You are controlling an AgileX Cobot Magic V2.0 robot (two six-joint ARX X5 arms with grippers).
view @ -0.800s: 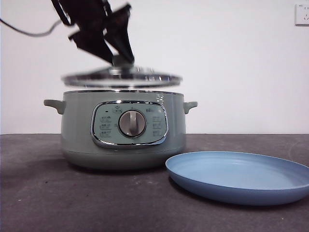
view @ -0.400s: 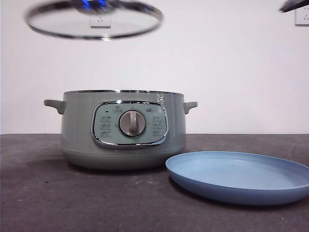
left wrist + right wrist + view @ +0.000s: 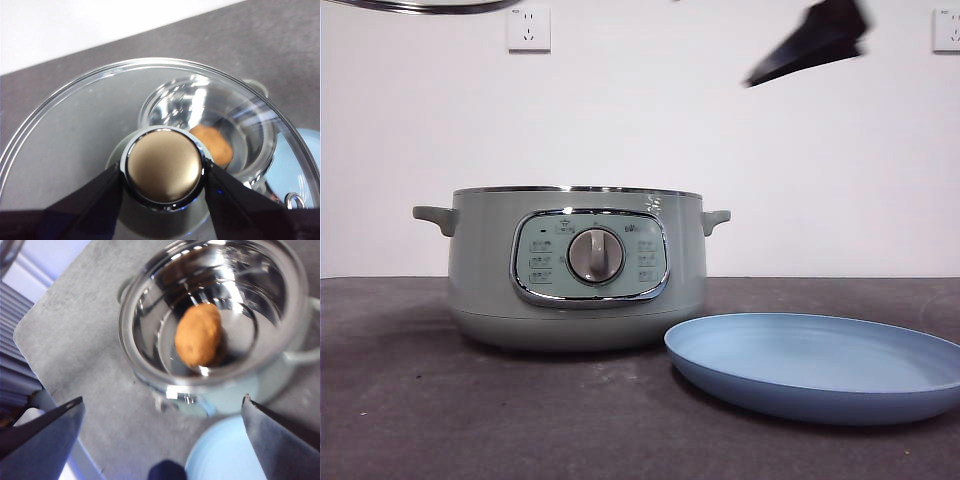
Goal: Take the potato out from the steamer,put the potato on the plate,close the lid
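The lid (image 3: 420,5) has risen since a second ago, when it hovered just over the pot; now only a sliver of its steel rim shows at the top of the front view. A dark end effector has also come into that view, high on the other side. The left end effector (image 3: 164,172) is clenched on the lid's knob (image 3: 164,166), holding it well clear above the steamer (image 3: 577,265).

That leaves the pot open. The potato (image 3: 198,334) lies on the shiny floor of the steamer, alone in there. The right end effector (image 3: 162,412) hangs above and to one side of it with its jaws spread wide and nothing between them, so this is the arm placed to fetch it. From that wrist camera the potato sits ahead of the gap and below it, its long axis running roughly lengthwise away from the jaws, tilted a little. I would expect a move across over the pot, then down into it, jaws closing across the narrow waist.

The plate (image 3: 817,365) waits bare on the counter (image 3: 400,400), just beside the steamer.
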